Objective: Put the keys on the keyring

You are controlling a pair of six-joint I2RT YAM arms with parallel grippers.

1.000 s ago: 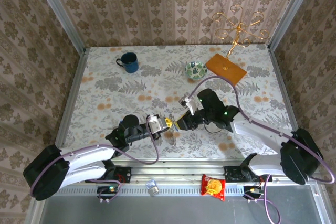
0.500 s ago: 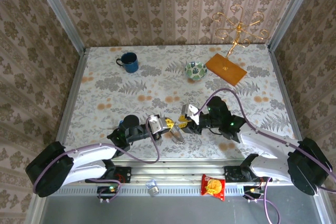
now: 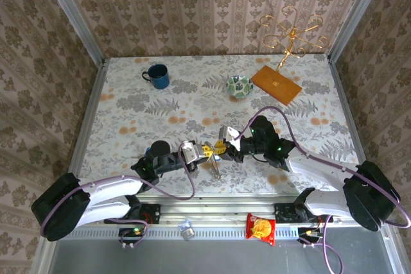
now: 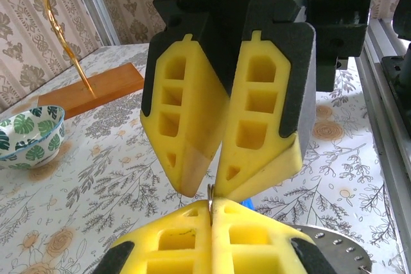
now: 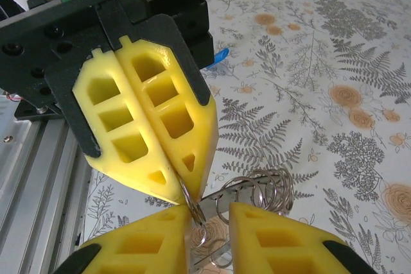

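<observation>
My left gripper (image 3: 205,151) is shut on the keyring, a thin silvery wire ring (image 4: 210,205), edge-on between its yellow pads. My right gripper (image 3: 220,151) meets it tip to tip, well above the front middle of the table. In the right wrist view my right gripper (image 5: 210,215) stands open by a narrow gap. The held ring (image 5: 201,215) and a bunch of several more wire rings (image 5: 264,187) on a flat grey metal strip lie in and behind that gap. A small blue piece (image 4: 248,205), perhaps a key's head, peeks out behind the right fingertips. A similar blue piece (image 5: 220,54) lies beside the left arm.
A blue mug (image 3: 157,76) stands at the back left. A green leaf-patterned bowl (image 3: 239,86) sits at the back middle. Beside it are an orange wooden base (image 3: 276,83) and its gold wire stand (image 3: 292,33). A snack packet (image 3: 261,228) lies on the front rail.
My right gripper has turned in place at the left gripper's tips. Its jaws have narrowed. The left gripper has stayed shut in place.
</observation>
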